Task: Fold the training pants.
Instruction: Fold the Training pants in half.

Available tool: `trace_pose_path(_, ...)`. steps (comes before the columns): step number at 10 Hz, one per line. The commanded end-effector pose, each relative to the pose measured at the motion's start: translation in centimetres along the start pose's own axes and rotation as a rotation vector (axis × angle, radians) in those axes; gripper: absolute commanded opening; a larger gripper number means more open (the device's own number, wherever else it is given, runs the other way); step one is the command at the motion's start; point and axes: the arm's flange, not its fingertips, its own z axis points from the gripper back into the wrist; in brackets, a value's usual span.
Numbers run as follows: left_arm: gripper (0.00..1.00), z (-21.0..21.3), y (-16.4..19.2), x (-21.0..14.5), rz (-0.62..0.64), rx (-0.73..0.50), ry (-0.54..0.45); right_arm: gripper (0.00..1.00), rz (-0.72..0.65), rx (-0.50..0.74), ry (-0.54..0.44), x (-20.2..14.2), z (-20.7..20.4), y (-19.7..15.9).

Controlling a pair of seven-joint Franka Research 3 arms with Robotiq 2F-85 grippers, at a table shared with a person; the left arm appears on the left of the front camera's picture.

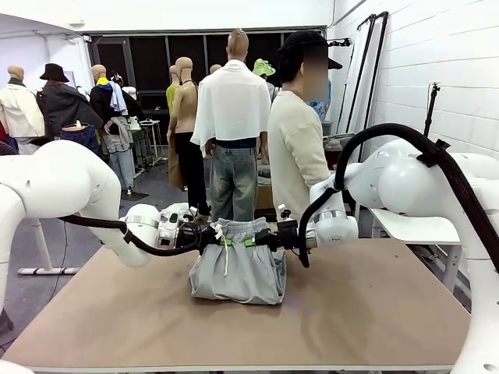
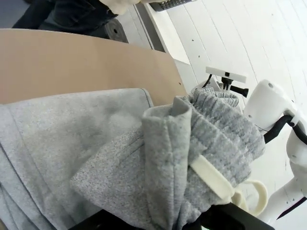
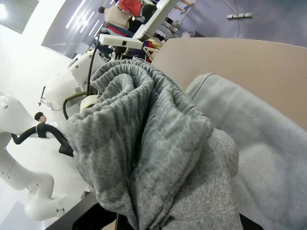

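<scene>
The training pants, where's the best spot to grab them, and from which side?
Probably the gathered waistband, one end from each side. It is the thickest, firmest edge and stretches across. The left tool and right tool already pinch the training pants there, lifting that edge while the rest hangs to the table.

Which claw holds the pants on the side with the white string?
The left claw. It pinches the waistband of the pants right by the white string, which hangs down near it. The right claw grips the other end.
</scene>
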Motion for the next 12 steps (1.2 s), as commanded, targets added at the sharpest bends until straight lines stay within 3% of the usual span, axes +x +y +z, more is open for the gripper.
trace_pose_path(1,0.0,2.3,1.7,1.6,0.069,0.055,-0.013,0.0,-0.058,-0.053,-0.003,0.7,1.0,-1.6)
trace_pose_path(8,0.0,2.0,1.9,0.8,0.211,0.111,-0.003,0.0,-0.175,-0.142,0.008,0.0,1.7,-3.5)
trace_pose_path(11,0.0,2.2,2.1,0.7,0.214,0.126,-0.013,0.0,-0.196,-0.157,-0.002,0.0,1.9,-3.5)
trace_pose_path(12,0.15,2.3,2.1,0.8,0.211,0.128,-0.012,0.09,-0.215,-0.155,-0.004,0.0,2.0,-3.6)
